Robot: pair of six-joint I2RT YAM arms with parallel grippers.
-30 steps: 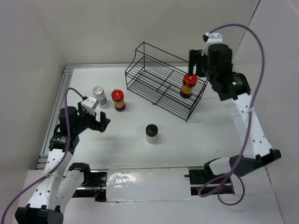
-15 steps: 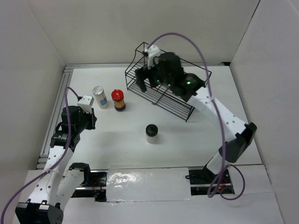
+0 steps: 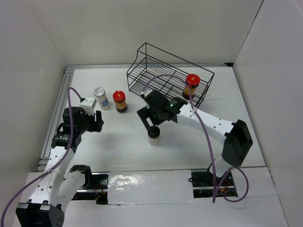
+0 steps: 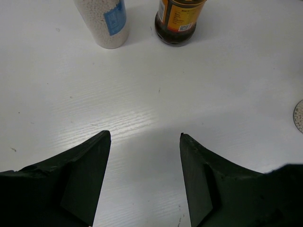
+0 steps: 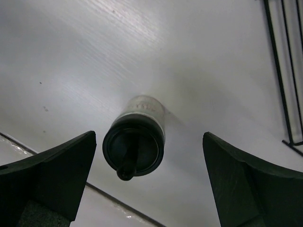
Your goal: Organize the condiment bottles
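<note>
A black wire rack stands at the back, with a red-capped bottle upright in its right end. On the table to the left stand a white grey-capped jar with a blue label and a second red-capped jar, dark with a yellow label. A pale black-capped jar stands mid-table. My right gripper hovers over that jar and is open, the jar nearer its left finger, untouched. My left gripper is open over bare table, short of the two left jars.
The rack's wire edge lies just to the right of my right gripper. White walls enclose the table on three sides. A shiny taped strip runs along the near edge between the arm bases.
My right arm left the red-capped bottle in the rack, swung left and came down over the black-capped jar, jaws open. My left gripper shut, then parted again, hardly shifting.
</note>
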